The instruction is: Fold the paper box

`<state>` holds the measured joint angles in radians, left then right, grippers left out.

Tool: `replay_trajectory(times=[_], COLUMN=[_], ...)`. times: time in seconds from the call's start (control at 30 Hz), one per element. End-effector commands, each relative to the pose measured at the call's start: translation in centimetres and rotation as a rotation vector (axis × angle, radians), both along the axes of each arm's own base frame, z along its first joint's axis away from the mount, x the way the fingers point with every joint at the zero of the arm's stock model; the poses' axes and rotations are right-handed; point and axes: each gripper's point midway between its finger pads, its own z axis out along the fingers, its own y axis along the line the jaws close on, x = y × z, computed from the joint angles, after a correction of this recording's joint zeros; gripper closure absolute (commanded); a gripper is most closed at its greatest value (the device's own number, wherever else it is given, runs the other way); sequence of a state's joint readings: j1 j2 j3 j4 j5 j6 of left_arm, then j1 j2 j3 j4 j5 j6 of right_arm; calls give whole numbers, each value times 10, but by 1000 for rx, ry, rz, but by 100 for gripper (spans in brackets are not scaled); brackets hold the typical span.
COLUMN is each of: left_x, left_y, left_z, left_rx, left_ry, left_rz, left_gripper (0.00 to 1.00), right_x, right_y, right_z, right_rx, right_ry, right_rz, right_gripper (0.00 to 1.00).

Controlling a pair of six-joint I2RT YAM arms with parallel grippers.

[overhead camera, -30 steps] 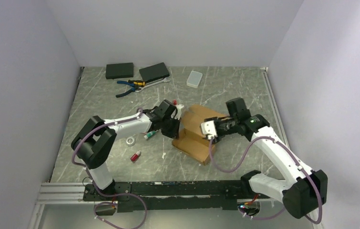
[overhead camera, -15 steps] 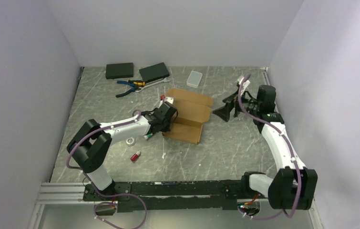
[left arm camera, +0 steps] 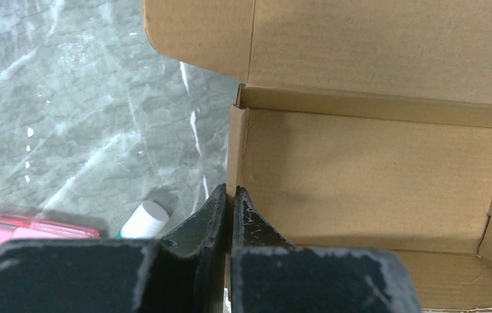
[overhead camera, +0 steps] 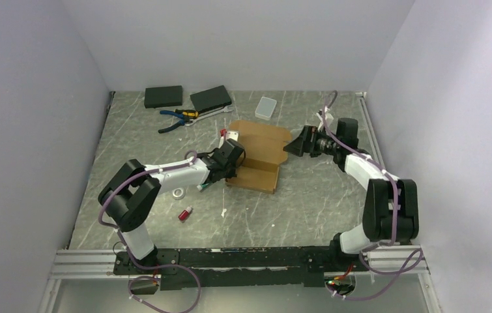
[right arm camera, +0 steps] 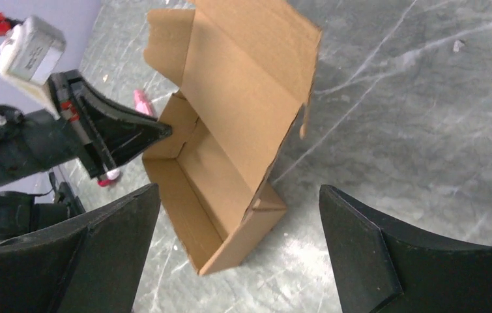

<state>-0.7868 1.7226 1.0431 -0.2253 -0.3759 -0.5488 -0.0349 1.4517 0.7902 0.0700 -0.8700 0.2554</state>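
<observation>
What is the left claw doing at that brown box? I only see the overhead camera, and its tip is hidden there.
Observer: On its wrist camera, the left gripper is shut on the upright side wall of the paper box, pinching the thin cardboard edge.
Visitor: Is anything inside the box?
Observer: The right wrist camera looks into it. The inside is bare, and the lid flap stands up behind it.
Visitor: And the other claw?
Observer: The right gripper has its jaws wide open and holds nothing.
</observation>
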Motion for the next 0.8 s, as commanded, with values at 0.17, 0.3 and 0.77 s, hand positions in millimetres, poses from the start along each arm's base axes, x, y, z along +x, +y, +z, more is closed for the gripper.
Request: replay_trajectory(times=[0.17,0.3,0.77], left_x=[-3,-5,-6], left_y=[-16,-20,-27], left_z=[-8,-9,-4], left_rx=[-91,-118,-174], left_ry=[20,24,41], left_rz=[-5,-10,-11], left_gripper=[100,100,77], right_x=[49,52,46], right_y=[17,23,19], right_z=[-18,-17,0], right_rx=[-17,-2,48], right_ry=[24,8,-81], right_rz=[-38,-34,-80], right_gripper=[22,41,100])
